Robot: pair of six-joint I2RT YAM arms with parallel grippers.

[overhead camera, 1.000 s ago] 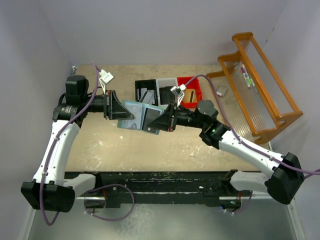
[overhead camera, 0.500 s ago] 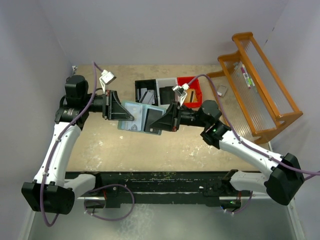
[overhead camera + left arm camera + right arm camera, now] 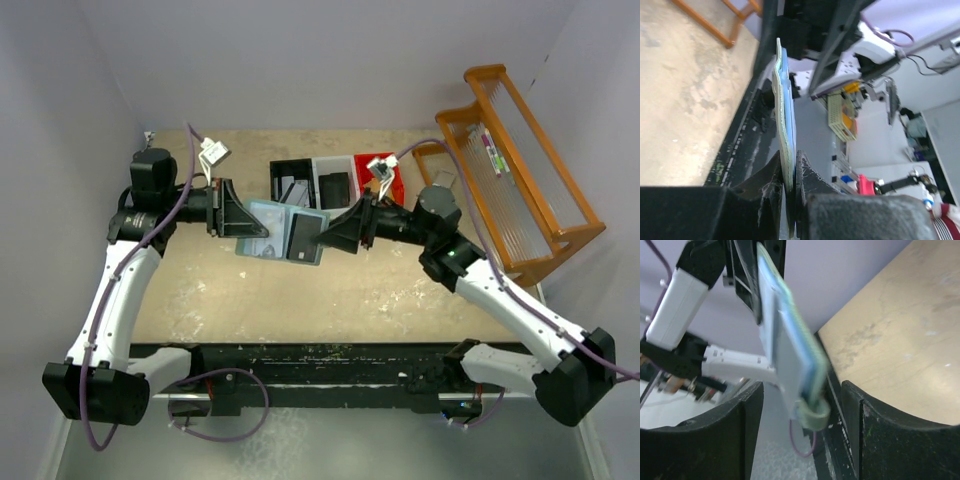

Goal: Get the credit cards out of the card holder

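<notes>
Card holder (image 3: 281,232) clamped in left pincer (image 3: 237,220), right pincer (image 3: 329,236) wide apart, gripping nothing

Robotics lab for sure: plain white walls (image 3: 300,60) boxing in a scuffed tabletop (image 3: 300,300), cabled robot arms (image 3: 113,300) bolted on, little bins (image 3: 334,160) just past the right hand (image 3: 322,238).

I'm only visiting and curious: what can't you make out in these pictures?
What's printed on the cards in the card holder: top view too small, both wrist views show it edge-on.
Contents of the bins: too small; the right arm covers part of the red one.
Items on the orange rack: too small to name.
</notes>
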